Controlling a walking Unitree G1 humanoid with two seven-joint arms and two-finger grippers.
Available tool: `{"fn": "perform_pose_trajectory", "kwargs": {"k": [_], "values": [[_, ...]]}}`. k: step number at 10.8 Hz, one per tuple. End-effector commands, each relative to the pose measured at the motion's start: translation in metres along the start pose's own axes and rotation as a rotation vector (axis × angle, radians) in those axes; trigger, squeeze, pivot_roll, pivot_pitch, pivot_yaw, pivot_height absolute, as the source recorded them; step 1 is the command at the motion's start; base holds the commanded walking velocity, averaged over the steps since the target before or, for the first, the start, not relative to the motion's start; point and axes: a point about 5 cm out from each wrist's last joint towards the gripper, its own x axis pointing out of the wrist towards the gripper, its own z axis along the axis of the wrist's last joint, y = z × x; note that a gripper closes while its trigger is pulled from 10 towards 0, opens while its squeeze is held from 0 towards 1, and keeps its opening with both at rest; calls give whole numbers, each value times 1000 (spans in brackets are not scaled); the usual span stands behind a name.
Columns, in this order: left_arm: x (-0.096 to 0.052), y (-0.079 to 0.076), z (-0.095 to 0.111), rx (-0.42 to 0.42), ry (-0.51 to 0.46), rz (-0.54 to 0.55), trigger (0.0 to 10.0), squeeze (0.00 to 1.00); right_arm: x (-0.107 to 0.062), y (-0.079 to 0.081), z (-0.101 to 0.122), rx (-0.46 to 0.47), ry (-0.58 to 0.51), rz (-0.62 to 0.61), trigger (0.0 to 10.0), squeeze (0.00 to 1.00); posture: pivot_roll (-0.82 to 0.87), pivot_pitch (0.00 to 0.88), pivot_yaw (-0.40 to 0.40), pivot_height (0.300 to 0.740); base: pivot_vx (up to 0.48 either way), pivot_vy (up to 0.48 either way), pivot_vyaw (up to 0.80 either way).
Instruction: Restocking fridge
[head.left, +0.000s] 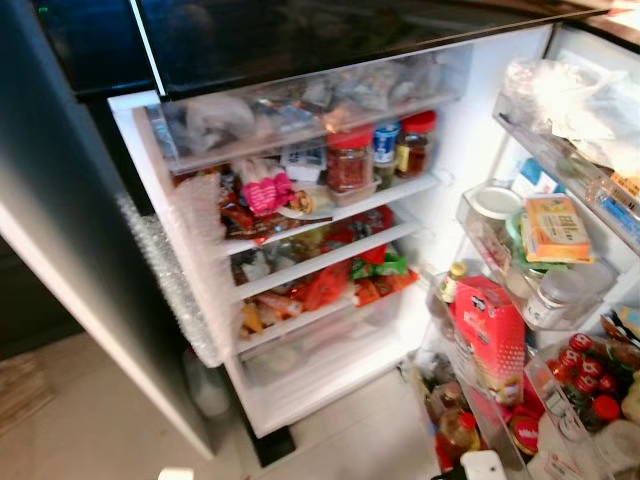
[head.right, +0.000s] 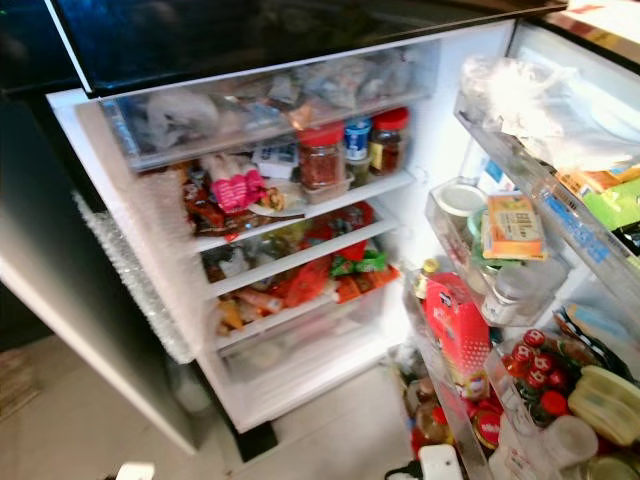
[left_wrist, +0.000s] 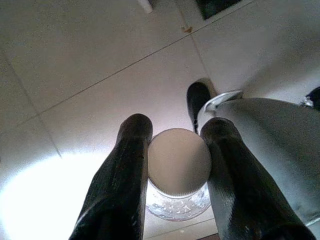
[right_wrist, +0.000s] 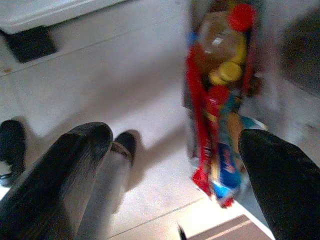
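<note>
Hanging low over the pale floor tiles, the left gripper has its two black fingers closed against the sides of a clear glass jar with a round white lid, one finger on each flank and the jar's knurled shoulder showing between them. Its right counterpart, the right gripper, hangs with fingers spread wide and nothing between them, above bare tile just beside the bottom bin of the fridge door.

Ahead, the fridge stands open. Its shelves are packed nearly to their front edges with packets and pouches, and three red- and blue-capped jars line the upper shelf edge. The door racks on the right are likewise crowded: a red carton, small red-lidded bottles, an orange box. Open tile lies before the lower drawer
</note>
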Motion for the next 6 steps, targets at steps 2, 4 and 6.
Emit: {"fn": "perform_pose_trajectory", "kwargs": {"k": [2, 4, 6], "values": [[-1, 6, -3, -10, 12, 17, 10000, 0, 0, -1, 3, -19, -25, -40, 10000, 0, -82, 0, 17, 740, 0, 0, 0], [-1, 6, -2, -13, 6, 21, 10000, 0, 0, -4, 5, -135, -21, -76, 10000, 0, -80, 0, 16, 740, 0, 0, 0], [-1, 6, -2, -15, 4, 20, 10000, 0, 0, -7, 3, -173, 8, -131, 10000, 0, -80, 0, 15, 740, 0, 0, 0]]}}
